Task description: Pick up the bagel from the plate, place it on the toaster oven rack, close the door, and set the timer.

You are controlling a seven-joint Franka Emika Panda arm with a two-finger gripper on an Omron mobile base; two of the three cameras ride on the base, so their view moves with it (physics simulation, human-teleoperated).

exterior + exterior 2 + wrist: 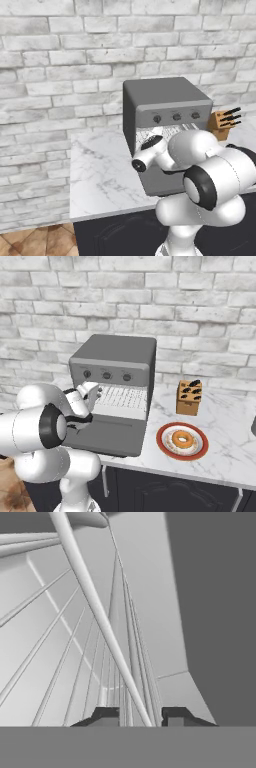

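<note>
The bagel [181, 439] lies on the red-rimmed plate [159, 441] on the counter, right of the toaster oven [117, 351]. The door [112, 438] hangs open and flat in front of the cavity. My gripper [95, 391] reaches in at the left front of the toaster oven rack [122, 398]. In the hand view the gripper [141, 716] sits very close to the rack [95, 612], its fingertips [107, 714] a little apart on either side of a thick wire bar. Whether they pinch the bar I cannot tell. The gripper is far from the bagel.
Three knobs [106, 375] run along the oven's front panel above the cavity. A wooden knife block [189, 397] stands behind the plate. A brick wall backs the marble counter [100, 170], which ends close in front of the open door.
</note>
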